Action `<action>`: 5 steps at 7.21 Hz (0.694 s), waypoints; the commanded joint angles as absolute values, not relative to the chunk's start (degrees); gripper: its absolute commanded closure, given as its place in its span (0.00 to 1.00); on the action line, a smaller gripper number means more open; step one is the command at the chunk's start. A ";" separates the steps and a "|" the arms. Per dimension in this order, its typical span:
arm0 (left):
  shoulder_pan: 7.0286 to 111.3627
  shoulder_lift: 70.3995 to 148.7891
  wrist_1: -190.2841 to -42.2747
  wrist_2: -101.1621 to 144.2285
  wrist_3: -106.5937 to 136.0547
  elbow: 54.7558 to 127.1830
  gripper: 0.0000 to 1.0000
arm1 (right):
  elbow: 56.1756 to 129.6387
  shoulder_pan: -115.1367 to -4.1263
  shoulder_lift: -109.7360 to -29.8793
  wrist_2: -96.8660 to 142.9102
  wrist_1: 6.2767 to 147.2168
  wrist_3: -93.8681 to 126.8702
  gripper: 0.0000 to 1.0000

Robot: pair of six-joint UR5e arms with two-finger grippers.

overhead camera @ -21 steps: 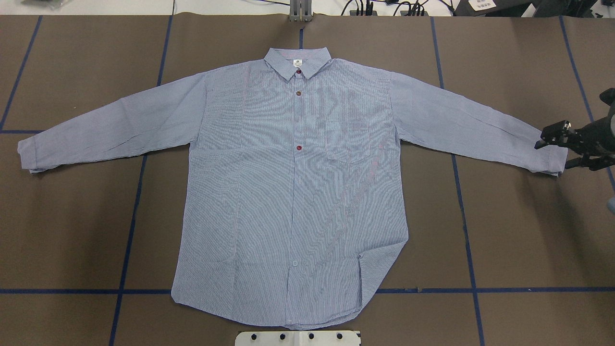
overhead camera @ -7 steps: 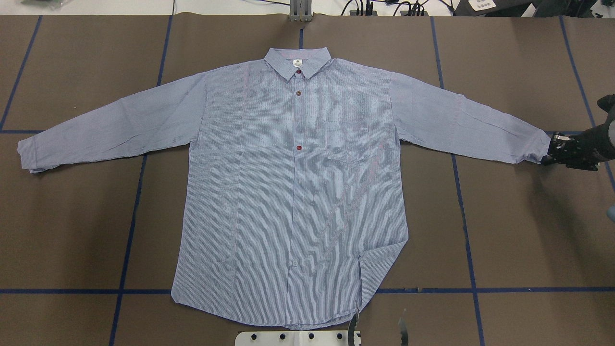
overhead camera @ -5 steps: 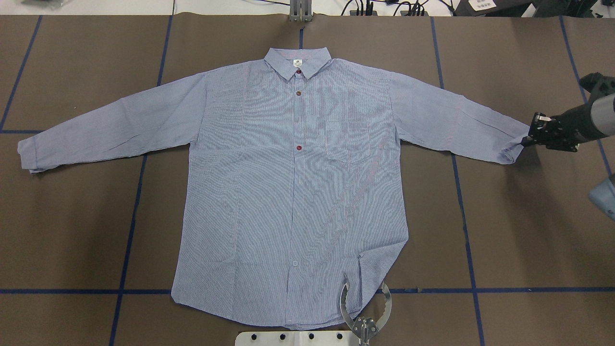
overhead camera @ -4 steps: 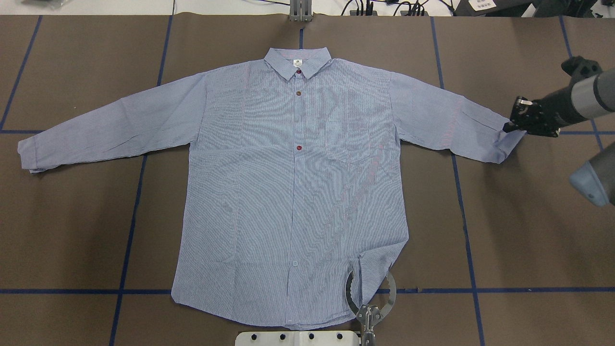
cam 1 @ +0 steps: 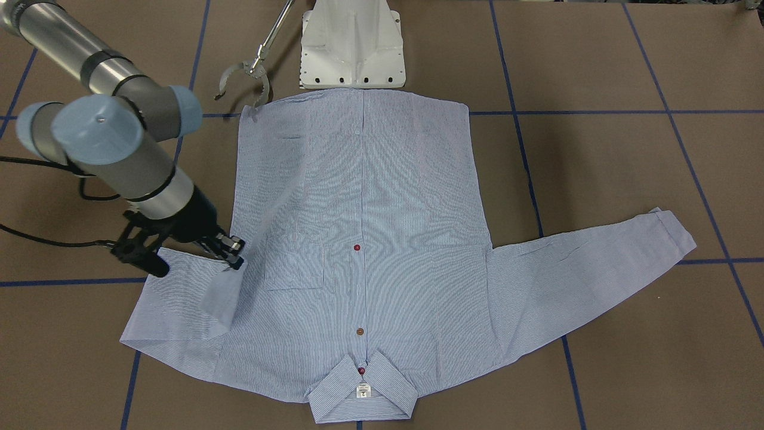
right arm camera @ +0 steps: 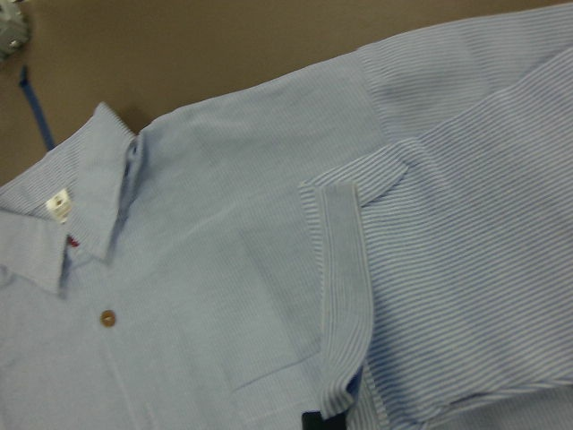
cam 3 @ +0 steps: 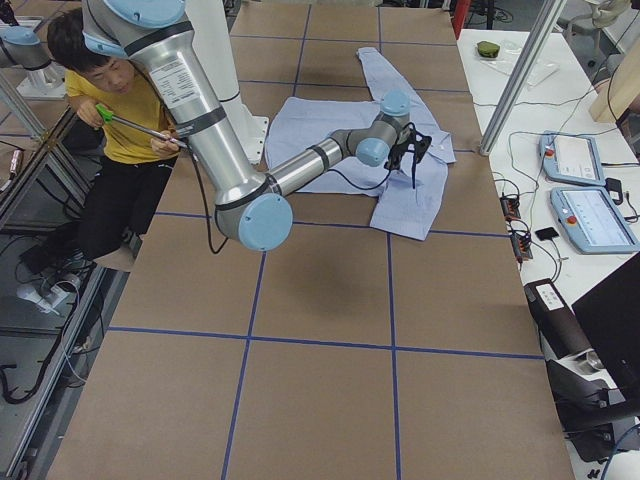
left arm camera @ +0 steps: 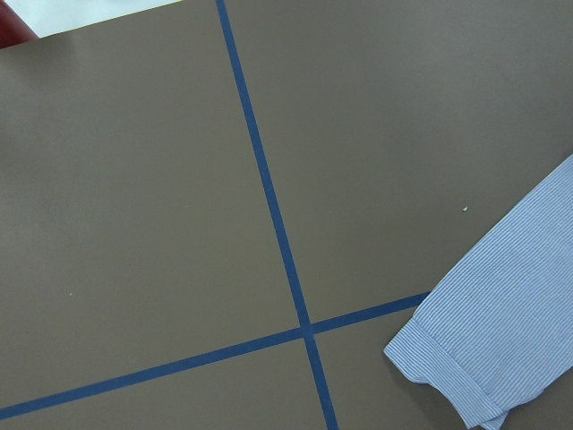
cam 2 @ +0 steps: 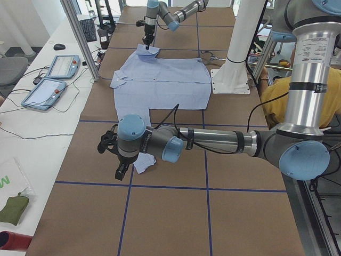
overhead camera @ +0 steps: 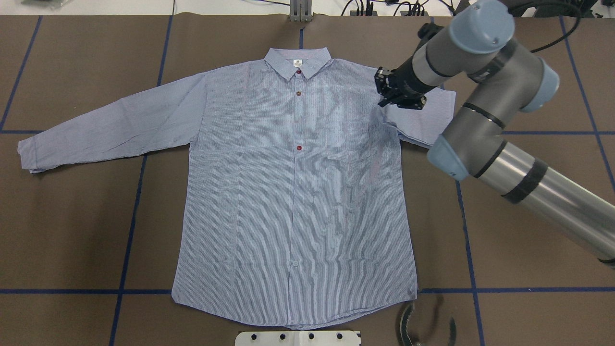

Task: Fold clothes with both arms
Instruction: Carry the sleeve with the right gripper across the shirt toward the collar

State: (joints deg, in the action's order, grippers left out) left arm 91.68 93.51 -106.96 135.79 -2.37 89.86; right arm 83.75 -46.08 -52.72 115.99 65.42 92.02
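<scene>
The blue-and-white striped shirt [overhead camera: 288,192] lies flat, front up, collar at the far side. My right gripper [overhead camera: 390,93] is shut on the shirt's right sleeve cuff and holds it over the shoulder area, so the sleeve [overhead camera: 432,115] is doubled back on itself. This shows in the front-facing view [cam 1: 230,254] and the right wrist view, where the cuff [right arm camera: 340,296] hangs over the chest. The left sleeve [overhead camera: 105,129] lies stretched out. My left gripper [cam 2: 120,169] shows only in the exterior left view, next to the left cuff [left arm camera: 483,358]; I cannot tell whether it is open.
A metal grabber tool [cam 1: 242,80] held by an operator [cam 3: 110,110] hovers by the hem corner, near the white pedestal base [cam 1: 352,42]. Brown table cover with blue tape lines [overhead camera: 129,226]. Tablets [cam 2: 53,80] lie on a side table.
My right gripper closed on the right cuff and carried it left over the shirt's shoulder. The turned-up hem corner now lies flat, and the grabber tool has drawn back.
</scene>
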 commanded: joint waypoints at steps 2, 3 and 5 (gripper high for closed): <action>91.76 93.43 -106.79 135.79 -2.29 92.62 0.01 | 71.47 -38.95 -36.06 107.32 65.57 94.48 1.00; 91.76 93.34 -106.79 135.79 -2.29 93.07 0.01 | 69.02 -37.72 -33.25 105.49 65.48 94.48 1.00; 91.76 93.34 -106.79 135.79 -2.29 93.08 0.01 | 66.02 -35.61 -29.81 103.02 65.39 94.66 1.00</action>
